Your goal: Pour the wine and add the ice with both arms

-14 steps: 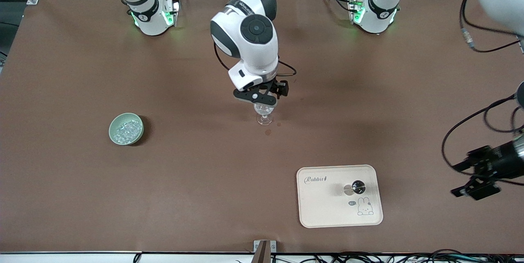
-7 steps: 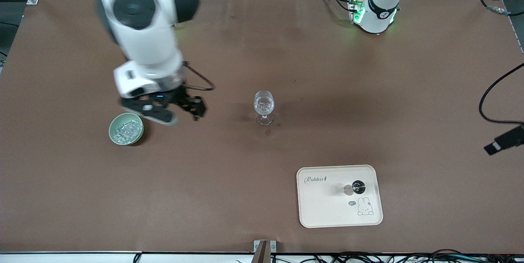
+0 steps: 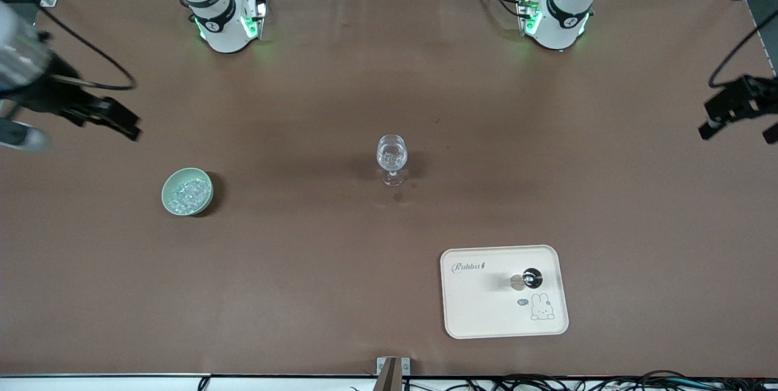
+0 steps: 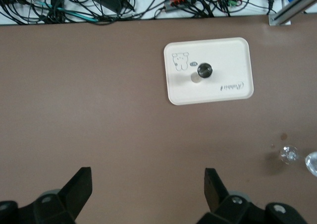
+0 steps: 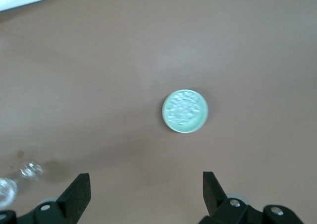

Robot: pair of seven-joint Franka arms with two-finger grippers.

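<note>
A clear wine glass (image 3: 391,159) stands mid-table with glinting clear contents. The ice (image 3: 187,192) is heaped in a pale green bowl (image 3: 205,201) toward the right arm's end; the right wrist view shows the ice (image 5: 182,109) too. A small dark knob (image 3: 532,277) stands on a cream tray (image 3: 480,309), nearer the front camera than the glass. No wine shows. My right gripper (image 3: 79,128) hangs open and empty over the table's edge at its own end. My left gripper (image 3: 738,126) hangs open and empty over the left arm's end.
Small dark spots (image 3: 398,196) mark the brown cloth beside the glass foot. Cables (image 4: 99,1) lie along the table's front edge. Both arm bases (image 3: 225,20) stand at the table's back edge. The left wrist view shows the tray (image 4: 228,53) and the glass (image 4: 290,154).
The right arm swung from over the wine glass, past the bowl, out to its own end of the table. The left gripper moved along its end toward the bases. Both stayed open.
</note>
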